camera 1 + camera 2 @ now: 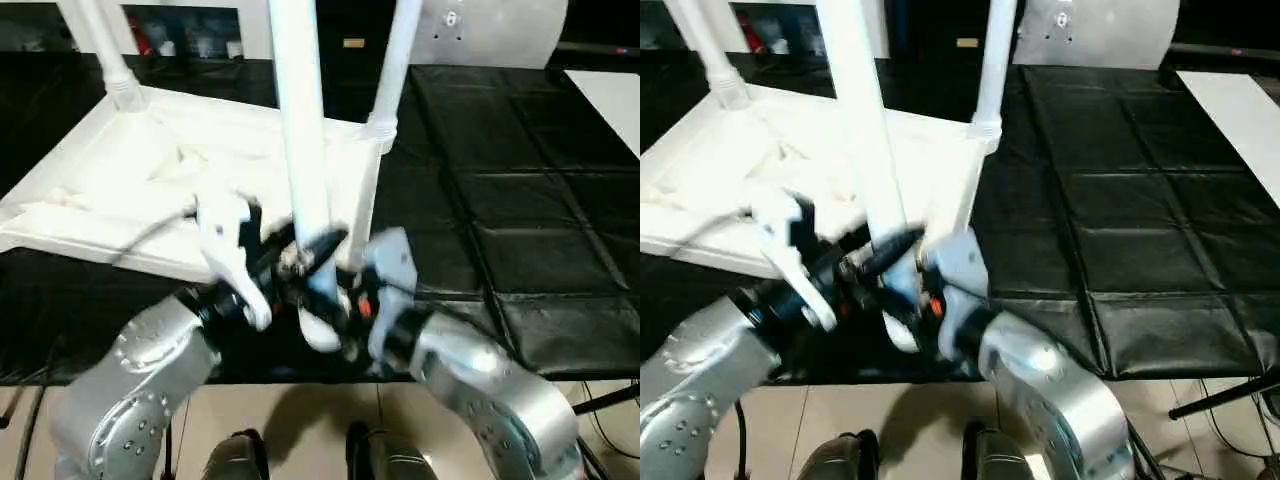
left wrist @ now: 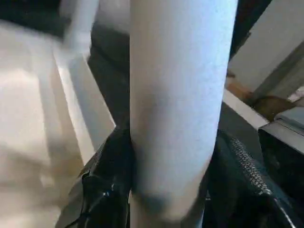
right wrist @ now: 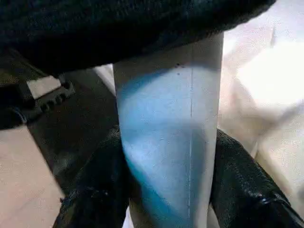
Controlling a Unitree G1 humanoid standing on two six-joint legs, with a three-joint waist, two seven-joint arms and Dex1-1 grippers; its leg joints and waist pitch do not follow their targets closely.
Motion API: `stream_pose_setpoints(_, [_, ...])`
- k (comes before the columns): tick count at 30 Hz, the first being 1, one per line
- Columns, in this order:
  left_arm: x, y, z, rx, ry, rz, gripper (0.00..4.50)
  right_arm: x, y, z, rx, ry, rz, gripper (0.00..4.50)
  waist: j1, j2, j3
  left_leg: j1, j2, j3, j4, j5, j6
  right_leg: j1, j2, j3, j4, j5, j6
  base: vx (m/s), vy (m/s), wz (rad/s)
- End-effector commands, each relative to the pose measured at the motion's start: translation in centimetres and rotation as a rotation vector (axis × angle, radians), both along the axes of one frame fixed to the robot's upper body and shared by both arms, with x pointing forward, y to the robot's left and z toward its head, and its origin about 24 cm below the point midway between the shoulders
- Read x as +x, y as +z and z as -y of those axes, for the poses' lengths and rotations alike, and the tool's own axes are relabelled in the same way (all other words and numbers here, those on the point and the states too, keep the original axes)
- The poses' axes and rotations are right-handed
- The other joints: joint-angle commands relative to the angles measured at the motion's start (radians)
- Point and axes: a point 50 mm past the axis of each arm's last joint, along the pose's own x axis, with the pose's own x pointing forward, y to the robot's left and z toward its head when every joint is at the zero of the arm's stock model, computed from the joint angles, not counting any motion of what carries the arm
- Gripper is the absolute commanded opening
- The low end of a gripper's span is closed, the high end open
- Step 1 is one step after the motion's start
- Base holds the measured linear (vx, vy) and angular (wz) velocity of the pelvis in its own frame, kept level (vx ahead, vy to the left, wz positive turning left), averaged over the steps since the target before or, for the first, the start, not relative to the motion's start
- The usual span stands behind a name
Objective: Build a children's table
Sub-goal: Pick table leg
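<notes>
the children's table top is lying upside down on the black-covered worktable, ribbed underside facing up, toward the robot's left side of it. two white legs are already standing up out of its far corner sockets, one at the far left corner and one at the far right corner. right in front of the robot, both arms are meeting on a third leg, which is standing nearly upright with its rounded lower end hanging just off the near edge of the worktable, beside the top's near right corner. the left gripper is clamping this leg, and in the left wrist view its black fingers are pressing against both sides of the white tube. the right gripper is gripping the same leg just below, with its fingers hugging the tube from either side in the right wrist view. the two silver forearms are angling inward from the bottom corners toward that one spot.
</notes>
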Motion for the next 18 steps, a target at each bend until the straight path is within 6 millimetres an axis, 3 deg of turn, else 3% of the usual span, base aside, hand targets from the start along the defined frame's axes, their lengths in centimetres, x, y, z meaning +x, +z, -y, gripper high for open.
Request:
stream_pose_setpoints(1, [-0.6, -1.6, -0.3, -0.013, -0.035, -0.123, 2.65, 0.9, 1.6, 1.6, 0.015, -0.094, 0.084, 1.92, -0.008, 0.01, -0.054, 0.028, 0.029, -0.036, -0.082, -0.458, -0.033, 0.036, -0.061, 0.025, -0.103, -0.643, 0.04, 0.0, 0.0, 0.0])
stream_pose_setpoints(4, [-1.2, -1.5, 0.1, -0.117, -0.089, -0.167, 2.65, 0.9, 1.9, 1.8, 0.004, -0.082, 0.089, 1.92, -0.012, 0.009, -0.051, 0.032, 0.025, -0.035, -0.077, -0.465, -0.027, 0.032, -0.064, 0.021, -0.114, -0.677, 0.046, 0.0, 0.0, 0.0])
stream_pose_setpoints(13, [-1.9, -1.3, 0.2, -0.16, -0.153, -0.19, 2.65, 0.6, 2.2, 1.9, 0.022, -0.046, 0.075, 1.92, -0.026, 0.013, -0.049, 0.035, 0.025, -0.043, -0.078, -0.51, -0.025, 0.035, -0.062, 0.002, -0.129, -0.724, 0.066, 0.0, 0.0, 0.0])
stream_pose_setpoints(15, [-1.9, -1.3, 0.2, -0.181, -0.152, -0.205, 2.65, 0.6, 2.1, 1.9, 0.027, -0.04, 0.068, 1.92, -0.031, 0.025, -0.041, 0.044, 0.043, -0.056, -0.095, -0.613, -0.03, 0.044, -0.052, -0.025, -0.132, -0.682, 0.055, 0.0, 0.0, 0.0])
stream_pose_setpoints(16, [-1.9, -1.3, 0.0, -0.214, -0.156, -0.223, 2.65, 0.5, 2.0, 1.9, 0.032, -0.031, 0.06, 1.92, -0.03, 0.031, -0.037, 0.034, 0.067, -0.066, -0.125, -0.7, -0.036, 0.063, -0.043, -0.025, -0.096, -0.605, 0.045, 0.0, 0.0, 0.0])
stream_pose_setpoints(17, [-1.9, -1.3, 0.0, -0.221, -0.171, -0.221, 2.65, 0.5, 2.0, 1.8, 0.034, -0.03, 0.059, 1.92, -0.025, 0.036, -0.034, 0.028, 0.082, -0.07, -0.146, -0.751, -0.038, 0.071, -0.038, -0.018, -0.061, -0.549, 0.033, 0.0, 0.0, 0.0])
stream_pose_setpoints(18, [-2.0, -1.2, 0.1, -0.227, -0.185, -0.219, 2.65, 0.5, 2.0, 1.8, 0.036, -0.028, 0.059, 1.92, -0.004, 0.04, -0.029, 0.012, 0.112, -0.064, -0.193, -0.835, -0.04, 0.081, -0.034, 0.008, 0.047, -0.416, 0.002, -0.062, -0.035, 0.12])
